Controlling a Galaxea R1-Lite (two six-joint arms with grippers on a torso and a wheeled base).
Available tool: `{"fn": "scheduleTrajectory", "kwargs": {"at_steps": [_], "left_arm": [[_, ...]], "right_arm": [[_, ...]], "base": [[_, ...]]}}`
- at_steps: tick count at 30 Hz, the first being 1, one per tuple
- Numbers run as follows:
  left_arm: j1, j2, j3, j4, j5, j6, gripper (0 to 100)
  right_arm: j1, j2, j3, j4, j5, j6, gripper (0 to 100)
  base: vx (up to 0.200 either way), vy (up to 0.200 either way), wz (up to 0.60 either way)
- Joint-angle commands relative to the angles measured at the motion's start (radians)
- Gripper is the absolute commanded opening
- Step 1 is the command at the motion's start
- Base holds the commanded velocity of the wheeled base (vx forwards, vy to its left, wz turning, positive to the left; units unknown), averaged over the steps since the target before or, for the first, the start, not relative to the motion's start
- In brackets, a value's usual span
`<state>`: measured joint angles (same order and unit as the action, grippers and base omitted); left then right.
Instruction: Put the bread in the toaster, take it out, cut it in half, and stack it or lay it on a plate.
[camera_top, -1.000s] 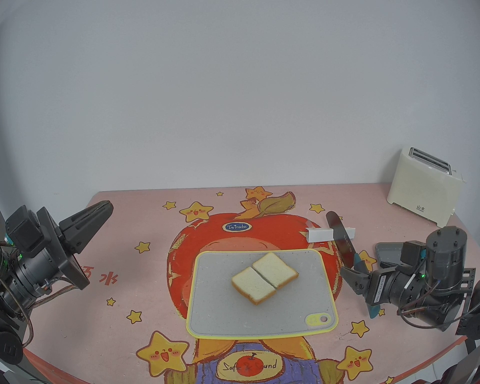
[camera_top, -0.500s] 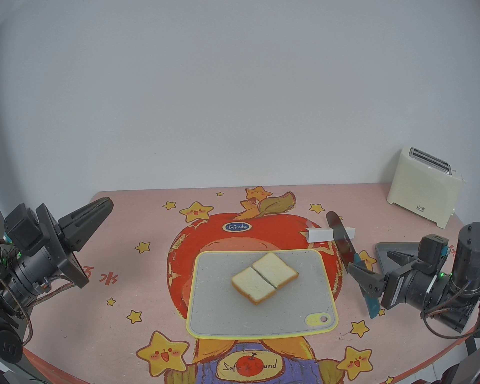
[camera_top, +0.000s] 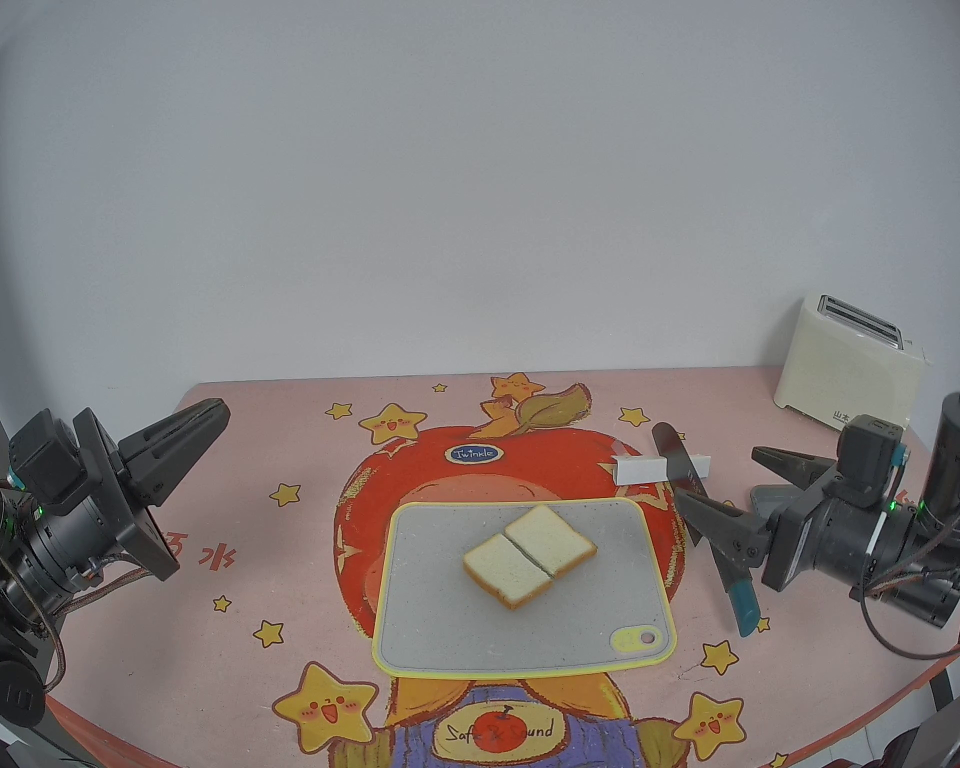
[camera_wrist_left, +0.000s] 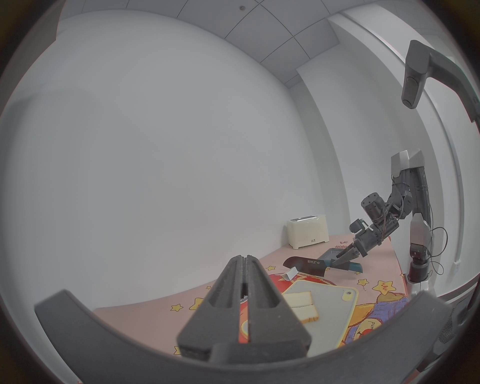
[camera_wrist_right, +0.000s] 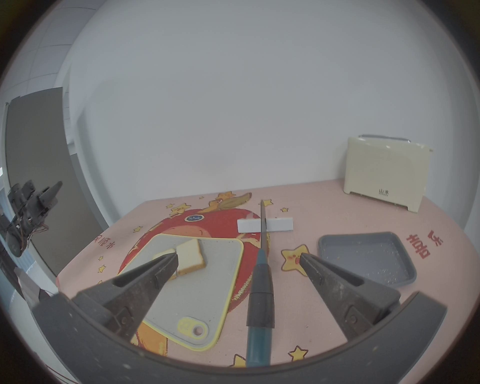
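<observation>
Two halves of a bread slice (camera_top: 528, 556) lie side by side on the grey cutting board (camera_top: 450, 620), also visible as bread (camera_wrist_right: 188, 255) in the right wrist view. The knife (camera_top: 700, 515) lies on the table right of the board, its blade tip propped on a white block (camera_top: 640, 468) and its teal handle (camera_wrist_right: 260, 320) toward me. My right gripper (camera_top: 718, 476) hovers open just above and to the right of the knife, with nothing between its fingers (camera_wrist_right: 145, 282). At the table's left edge, far from the board, my left gripper (camera_wrist_left: 245, 280) is shut and empty.
The cream toaster (camera_top: 850, 372) stands at the back right corner. A grey tray-like plate (camera_wrist_right: 367, 256) lies right of the knife, behind my right gripper in the head view. Open tablecloth stretches left of the board.
My right gripper has drawn back from the knife's handle to the right and upward, with its fingers still spread wide. The knife, the bread and my left arm have stayed put.
</observation>
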<state>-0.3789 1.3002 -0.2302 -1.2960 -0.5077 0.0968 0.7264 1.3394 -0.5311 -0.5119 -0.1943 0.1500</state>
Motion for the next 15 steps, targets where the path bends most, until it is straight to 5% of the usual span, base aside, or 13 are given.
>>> {"fn": "scheduleTrajectory", "kwargs": {"at_steps": [1, 5, 15], "left_arm": [[0.000, -0.002, 0.005, 0.000, -0.009, 0.000, 0], [0.000, -0.004, 0.020, 0.001, -0.009, -0.002, 0], [0.002, -0.009, 0.023, 0.000, -0.008, -0.002, 0]], "right_arm": [[-0.042, 0.081, -0.196, 0.164, 0.078, -0.015, 100], [-0.081, 0.156, -0.296, 0.204, 0.121, -0.024, 100], [-0.114, 0.305, -0.487, 0.322, 0.124, -0.058, 100]], "base": [[0.000, 0.000, 0.00], [0.000, 0.000, 0.00], [0.000, 0.000, 0.00]]}}
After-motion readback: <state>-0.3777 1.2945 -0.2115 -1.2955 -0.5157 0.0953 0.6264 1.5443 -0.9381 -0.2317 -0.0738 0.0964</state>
